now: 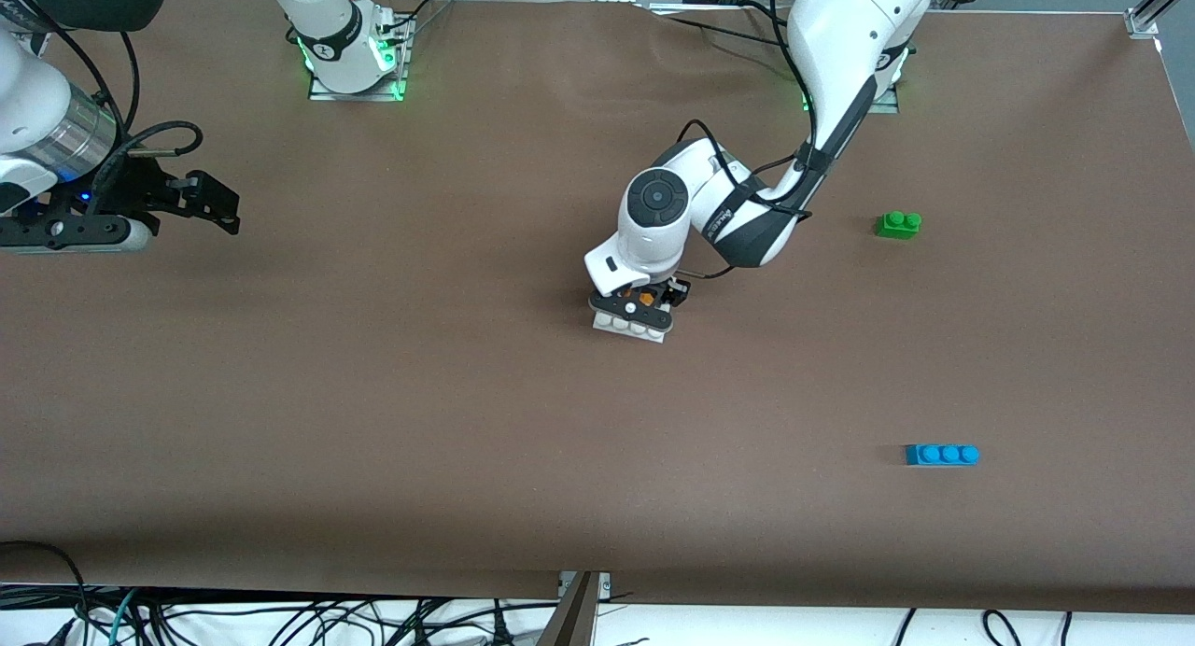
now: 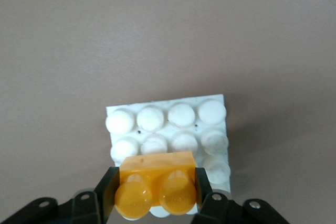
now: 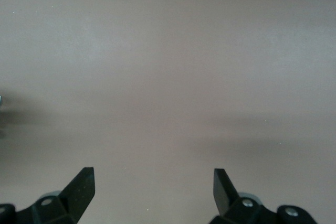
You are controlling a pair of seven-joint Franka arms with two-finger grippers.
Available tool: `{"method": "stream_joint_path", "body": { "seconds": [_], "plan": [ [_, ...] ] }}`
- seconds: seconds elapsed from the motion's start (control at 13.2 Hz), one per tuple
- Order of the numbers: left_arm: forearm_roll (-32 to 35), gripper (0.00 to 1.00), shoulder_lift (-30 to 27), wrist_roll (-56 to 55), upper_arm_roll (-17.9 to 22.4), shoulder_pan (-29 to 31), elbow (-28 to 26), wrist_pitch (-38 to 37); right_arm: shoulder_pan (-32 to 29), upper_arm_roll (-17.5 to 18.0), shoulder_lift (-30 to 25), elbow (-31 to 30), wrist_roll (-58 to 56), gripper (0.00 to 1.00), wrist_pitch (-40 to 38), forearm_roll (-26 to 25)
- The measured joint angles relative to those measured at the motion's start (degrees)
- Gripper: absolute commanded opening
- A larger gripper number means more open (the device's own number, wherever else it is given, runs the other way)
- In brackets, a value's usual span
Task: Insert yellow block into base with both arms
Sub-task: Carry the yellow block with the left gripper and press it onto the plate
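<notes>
Orange-yellow plastic fills the low centre of my left wrist view: the small two-stud yellow block (image 2: 157,184) sits clamped between the fingers of my left gripper (image 2: 155,203), which are closed firmly on its two sides. Just under it lies the flat square white studded base (image 2: 168,129), near the middle of the front view (image 1: 630,326). The block hangs over the edge row of the base, so I judge I must line its underside with two studs there and press straight down, without tilt, or the base may slide on the brown table (image 1: 373,422).

Lower right in the front view rests a long blue three-stud brick (image 1: 942,455), and a green two-stud brick (image 1: 898,224) at middle right; both are well apart from my work. My right gripper (image 3: 154,184) waits with jaws wide and empty at the left edge of the front view (image 1: 201,203), with much bare table between it and the base.
</notes>
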Motion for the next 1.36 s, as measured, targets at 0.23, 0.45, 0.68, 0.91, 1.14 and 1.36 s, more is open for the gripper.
{"method": "stream_joint_path", "body": {
  "seconds": [0.23,0.45,0.68,0.91,1.14,1.36],
  "plan": [
    [0.0,0.32,0.2,0.0,0.0,-0.7,0.0,-0.2,0.0,0.0,0.0,0.0,0.0,1.0,0.1,0.0],
    [0.0,0.32,0.8,0.0,0.1,-1.1,-0.1,-0.6,0.0,0.0,0.0,0.0,0.0,1.0,0.2,0.0],
    [0.0,0.32,2.0,0.0,0.2,-1.2,-0.1,-0.5,0.0,0.0,0.0,0.0,0.0,1.0,0.2,0.0],
    [0.0,0.32,2.3,0.0,0.2,-1.2,0.0,-0.5,0.0,0.0,0.0,0.0,0.0,1.0,0.3,0.0],
    [0.0,1.0,2.5,0.0,0.2,-1.3,0.0,-0.4,0.0,0.0,0.0,0.0,0.0,1.0,0.3,0.0],
    [0.0,1.0,2.5,0.0,0.2,-1.3,0.2,-0.4,0.0,0.0,0.0,0.0,0.0,1.0,0.4,0.0]
  ]
}}
